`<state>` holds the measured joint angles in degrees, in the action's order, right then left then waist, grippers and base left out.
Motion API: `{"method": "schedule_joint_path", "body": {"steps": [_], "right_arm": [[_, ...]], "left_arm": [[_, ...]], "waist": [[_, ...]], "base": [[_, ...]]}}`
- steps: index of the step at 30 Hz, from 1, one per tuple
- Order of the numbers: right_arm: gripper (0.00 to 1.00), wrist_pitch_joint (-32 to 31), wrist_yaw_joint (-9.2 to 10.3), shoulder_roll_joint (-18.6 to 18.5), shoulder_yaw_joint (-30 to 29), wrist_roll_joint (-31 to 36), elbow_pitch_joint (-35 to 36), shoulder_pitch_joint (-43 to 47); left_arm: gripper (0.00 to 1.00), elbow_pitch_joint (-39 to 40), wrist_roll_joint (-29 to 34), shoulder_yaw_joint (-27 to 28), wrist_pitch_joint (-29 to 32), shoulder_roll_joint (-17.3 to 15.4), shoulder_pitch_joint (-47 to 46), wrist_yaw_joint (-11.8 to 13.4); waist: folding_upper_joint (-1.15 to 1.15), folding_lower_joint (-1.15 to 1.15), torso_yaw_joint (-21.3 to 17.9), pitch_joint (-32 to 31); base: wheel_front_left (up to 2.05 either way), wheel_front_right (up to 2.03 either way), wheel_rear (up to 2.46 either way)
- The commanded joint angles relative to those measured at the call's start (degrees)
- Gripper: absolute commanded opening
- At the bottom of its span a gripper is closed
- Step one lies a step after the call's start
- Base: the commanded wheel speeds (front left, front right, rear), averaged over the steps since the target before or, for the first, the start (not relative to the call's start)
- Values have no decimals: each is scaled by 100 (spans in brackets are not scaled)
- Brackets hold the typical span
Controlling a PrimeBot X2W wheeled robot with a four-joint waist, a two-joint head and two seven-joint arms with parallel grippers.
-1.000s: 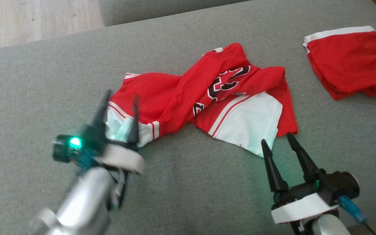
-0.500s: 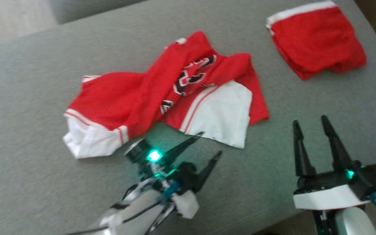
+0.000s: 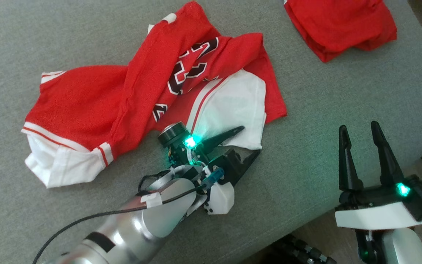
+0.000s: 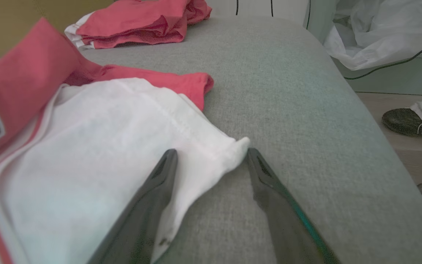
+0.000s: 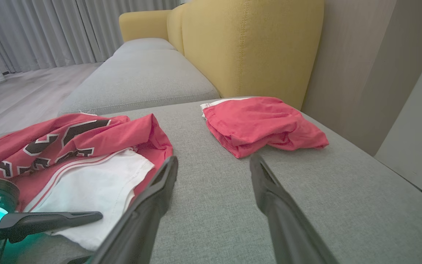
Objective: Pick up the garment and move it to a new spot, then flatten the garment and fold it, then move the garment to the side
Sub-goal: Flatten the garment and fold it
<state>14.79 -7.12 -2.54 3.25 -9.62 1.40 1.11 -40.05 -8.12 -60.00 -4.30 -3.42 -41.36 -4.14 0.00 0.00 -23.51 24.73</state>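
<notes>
The garment [image 3: 86, 102], a red and white jersey with black numbers, lies crumpled on the grey cushion [image 3: 343, 91]. My left gripper [image 3: 251, 139] is open at the garment's white near-right corner. In the left wrist view that white corner [image 4: 211, 146] lies between the open fingers of the left gripper [image 4: 211, 151], with nothing pinched. My right gripper [image 3: 358, 125] stands open over bare cushion to the right of the garment, apart from it. The right wrist view shows the garment [image 5: 86, 146] left of the right gripper [image 5: 214, 158].
A second red garment [image 3: 339, 25], folded, lies at the far right of the cushion. The cushion's front edge [image 3: 306, 220] runs close to my right gripper. A yellow sofa back [image 5: 251, 47] rises behind. A person's shoe [image 4: 405, 123] rests on the floor beside the cushion.
The head camera has tilted down and turned. My left gripper has left the garment's white left sleeve and swung right to its white near-right corner. Both grippers stayed open.
</notes>
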Motion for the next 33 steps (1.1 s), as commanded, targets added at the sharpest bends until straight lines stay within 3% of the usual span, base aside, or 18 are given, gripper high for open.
{"method": "schedule_joint_path", "body": {"steps": [1, 2, 3, 4, 11, 18, 23, 33], "right_arm": [[100, 21, -36, -34, 85, -31, 168, -113], [100, 21, -36, -34, 88, -23, 158, -120], [100, 21, -36, -34, 90, -10, 148, -125], [100, 21, -36, -34, 95, 5, 138, -130], [100, 21, -36, -34, 208, 138, -8, -82], [100, 21, -36, -34, -167, -426, -636, -110], [100, 21, -36, -34, -312, -332, -1286, -344], [100, 21, -36, -34, -424, -465, -2412, -915]], "left_arm": [[100, -161, -17, 28, 46, 2, -19, -34], [80, -181, -9, 0, -12, 8, -43, -35], [24, -188, 17, -34, -85, 13, -67, -19], [0, -182, 41, -67, -153, 19, -87, 6], [0, 432, -28, -38, -645, 10, -43, 274], [0, 1821, -87, 368, -844, -724, 185, 785], [0, 2663, -90, 600, -653, -1227, 315, 1071], [0, 3581, -127, 557, -318, -1477, 642, 1288]], "waist": [[0, 0, -12, 41], [0, 0, 2, 46], [0, 0, 27, 38], [0, 0, 57, 25], [0, 0, 438, -190], [0, 0, 1025, -432], [0, 0, 1328, -487], [0, 0, 1657, -479]], "base": [[0, 0, 0], [0, 0, 0], [0, 0, 0], [0, 0, 0], [0, 0, 0], [0, 0, 0], [0, 0, 0], [0, 0, 0]]}}
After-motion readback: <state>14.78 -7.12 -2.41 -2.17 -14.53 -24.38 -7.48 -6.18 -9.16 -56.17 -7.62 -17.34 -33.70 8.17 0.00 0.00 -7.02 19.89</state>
